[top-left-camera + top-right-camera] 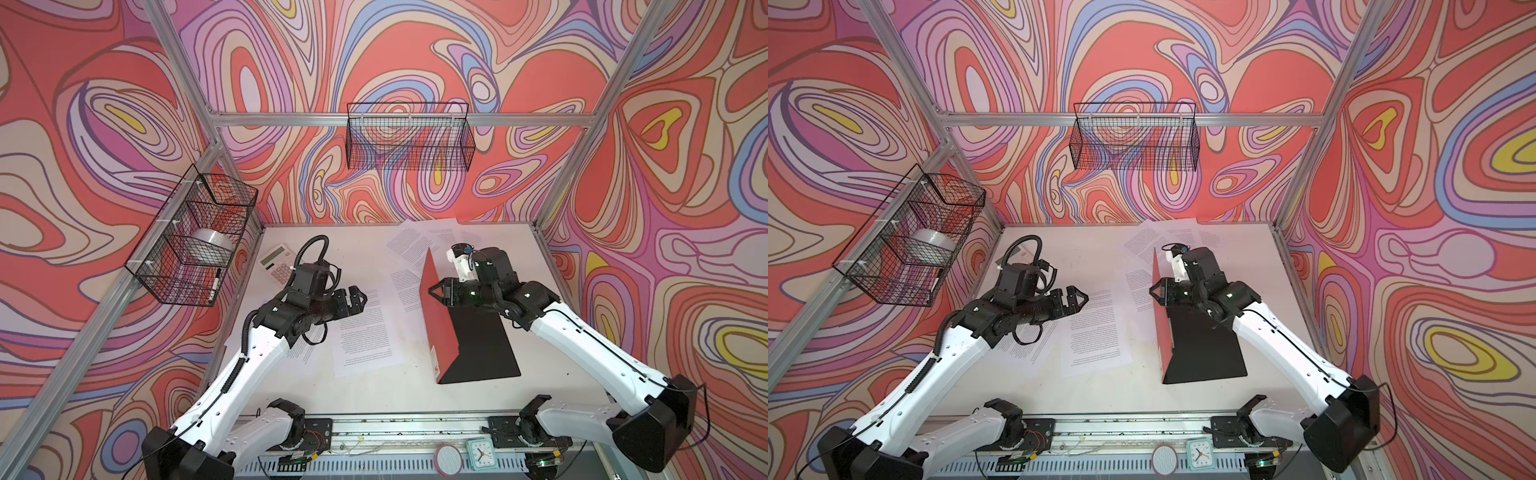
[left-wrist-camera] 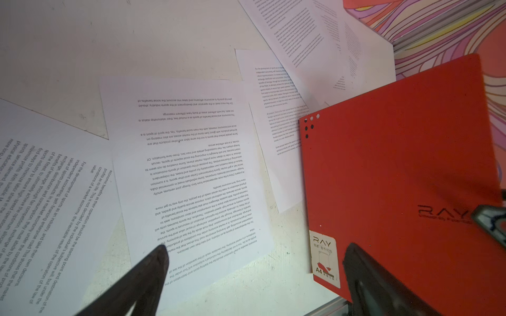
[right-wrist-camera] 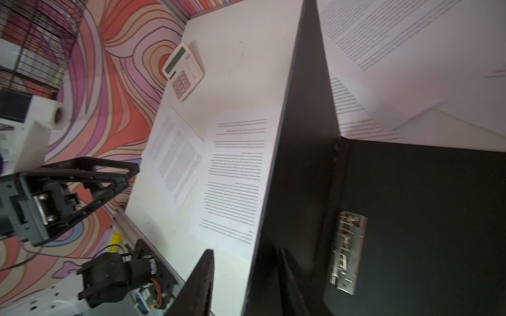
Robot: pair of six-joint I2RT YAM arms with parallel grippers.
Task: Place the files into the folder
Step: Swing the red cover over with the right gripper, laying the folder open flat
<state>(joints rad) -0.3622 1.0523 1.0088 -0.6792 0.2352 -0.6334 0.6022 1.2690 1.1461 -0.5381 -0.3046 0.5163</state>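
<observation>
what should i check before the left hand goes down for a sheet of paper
1. Left hand open and empty: ok.
2. Folder open, black inside flat and bare: ok.
3. Red cover stands up unaided: cannot tell; the right hand has its fingers apart on either side of the cover's edge.
4. Sheet below the left hand lies flat: ok.
5. Metal clip ready to take paper: cannot tell.
</observation>
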